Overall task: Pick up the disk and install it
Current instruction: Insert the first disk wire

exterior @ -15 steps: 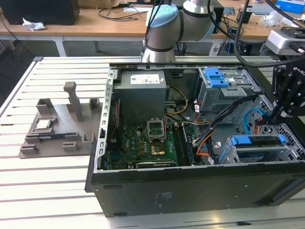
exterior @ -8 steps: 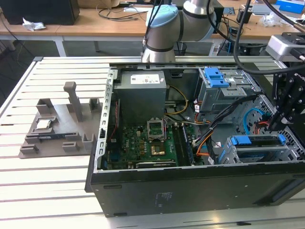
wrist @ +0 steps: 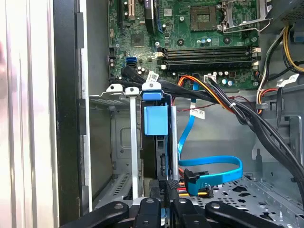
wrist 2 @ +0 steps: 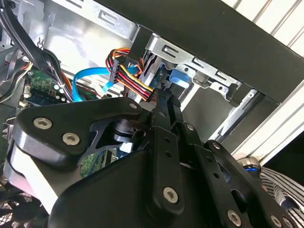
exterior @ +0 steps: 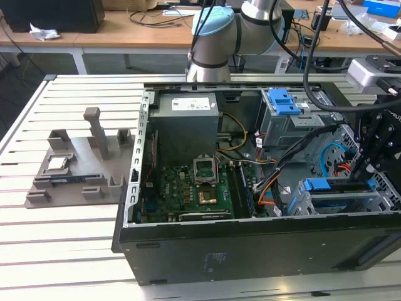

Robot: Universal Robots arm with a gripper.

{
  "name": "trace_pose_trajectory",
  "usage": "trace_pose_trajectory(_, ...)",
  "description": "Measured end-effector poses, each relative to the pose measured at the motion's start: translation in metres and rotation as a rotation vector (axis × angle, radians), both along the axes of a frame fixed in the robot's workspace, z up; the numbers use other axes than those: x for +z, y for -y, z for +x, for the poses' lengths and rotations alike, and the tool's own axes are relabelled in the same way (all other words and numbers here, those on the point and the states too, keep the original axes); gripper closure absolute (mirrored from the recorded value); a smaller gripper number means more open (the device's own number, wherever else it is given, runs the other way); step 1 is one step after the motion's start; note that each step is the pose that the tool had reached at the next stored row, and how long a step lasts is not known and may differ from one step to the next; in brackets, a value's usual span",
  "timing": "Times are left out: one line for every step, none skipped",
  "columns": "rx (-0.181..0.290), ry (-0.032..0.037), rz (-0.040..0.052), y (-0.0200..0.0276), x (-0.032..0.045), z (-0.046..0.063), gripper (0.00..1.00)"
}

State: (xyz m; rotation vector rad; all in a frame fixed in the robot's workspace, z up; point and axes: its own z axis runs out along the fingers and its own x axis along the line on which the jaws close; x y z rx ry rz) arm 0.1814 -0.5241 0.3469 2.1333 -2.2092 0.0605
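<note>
Looking into the open computer case (exterior: pixel 250 244) on the slatted desk (exterior: pixel 62 238), we see the claw (exterior: pixel 366 164) lowered at the exterior view's right end, over the drive bay (exterior: pixel 338 197) at the near right corner. The disk (wrist: pixel 156 137) stands on edge inside that bay, its blue rail (wrist: pixel 156 119) facing up between the bay's metal walls in the first wrist view; in the exterior view the same blue rail shows along the bay's top. The claw's black fingers (wrist: pixel 167 199) sit close together at the disk's end, beside the orange, yellow and black power plug (wrist: pixel 183 187) and the blue data cable (wrist: pixel 213 173). We cannot tell whether they grip the disk or merely rest against it. In the second wrist view the fingers (wrist 2: pixel 164 102) reach to the blue rail under the bay's frame. Farther left in the case lies the green motherboard (exterior: pixel 188 194), and a grey fixture tray (exterior: pixel 75 169) rests on the desk to the exterior view's left.
</note>
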Motion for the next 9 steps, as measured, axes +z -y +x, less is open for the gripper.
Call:
trace_pose_trajectory(0.000, 0.0000, 0.0001, -0.0001, -0.0005, -0.0006, 0.83)
trace_pose_trajectory(0.000, 0.0000, 0.0000, -0.0001, -0.0008, -0.0010, 0.83)
trace_pose_trajectory(0.000, 0.0000, -0.0001, -0.0006, -0.0012, -0.0014, 0.83)
trace_pose_trajectory(0.000, 0.0000, -0.0001, -0.0012, -0.0017, -0.0017, 0.83)
trace_pose_trajectory(0.000, 0.0000, -0.0002, -0.0017, -0.0019, -0.0018, 0.83)
trace_pose_trajectory(0.000, 0.0000, -0.0001, -0.0020, -0.0023, -0.0019, 0.83)
trace_pose_trajectory(0.000, 0.0000, 0.0000, -0.0025, -0.0028, -0.0020, 0.83)
trace_pose_trajectory(0.000, 0.0000, -0.0001, -0.0031, -0.0031, -0.0020, 0.83)
trace_pose_trajectory(0.000, 0.0000, 0.0000, -0.0034, -0.0034, -0.0021, 0.83)
